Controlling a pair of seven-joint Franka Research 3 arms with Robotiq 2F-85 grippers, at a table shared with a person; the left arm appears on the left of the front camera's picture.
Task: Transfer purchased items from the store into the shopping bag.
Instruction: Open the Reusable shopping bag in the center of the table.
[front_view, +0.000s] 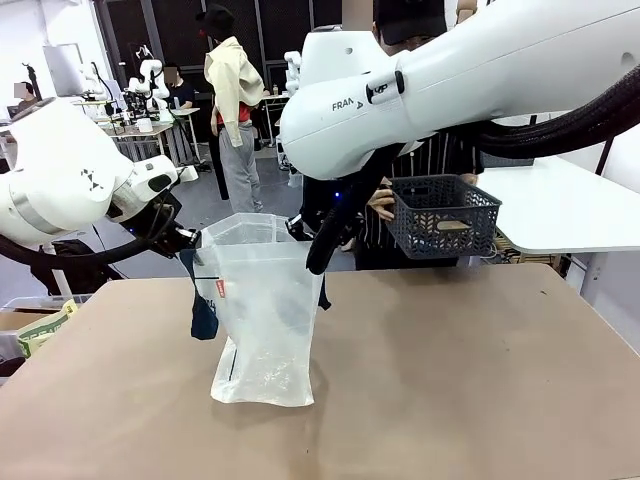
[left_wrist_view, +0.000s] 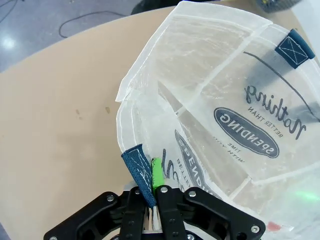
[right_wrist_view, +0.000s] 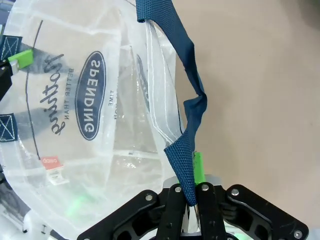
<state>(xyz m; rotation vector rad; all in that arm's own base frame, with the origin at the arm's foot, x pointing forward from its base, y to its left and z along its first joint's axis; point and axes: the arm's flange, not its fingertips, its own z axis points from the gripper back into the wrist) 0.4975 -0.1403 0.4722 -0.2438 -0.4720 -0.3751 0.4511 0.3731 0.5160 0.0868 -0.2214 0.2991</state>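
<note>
The shopping bag (front_view: 265, 310) stands upright on the table, whitish and translucent, its mouth spread wide. My left gripper (front_view: 188, 240) is shut on the navy strap handle (left_wrist_view: 140, 170) at the bag's left rim, seen close in the left wrist view (left_wrist_view: 152, 189). My right gripper (front_view: 317, 262) is shut on the opposite navy strap (right_wrist_view: 187, 150), seen close in the right wrist view (right_wrist_view: 192, 192). Behind the bag, a person's hand (front_view: 380, 205) holds the store (front_view: 445, 215), a dark lattice basket, in the air. A yellowish item (front_view: 452, 225) shows through its side. The bag's inside looks empty.
The brown table (front_view: 470, 380) stretches wide to the right and in front of the bag. My right arm's thick white link (front_view: 450, 80) crosses above the basket. A white table (front_view: 565, 205) stands at the far right, and a box of goods (front_view: 40, 325) sits at the left edge.
</note>
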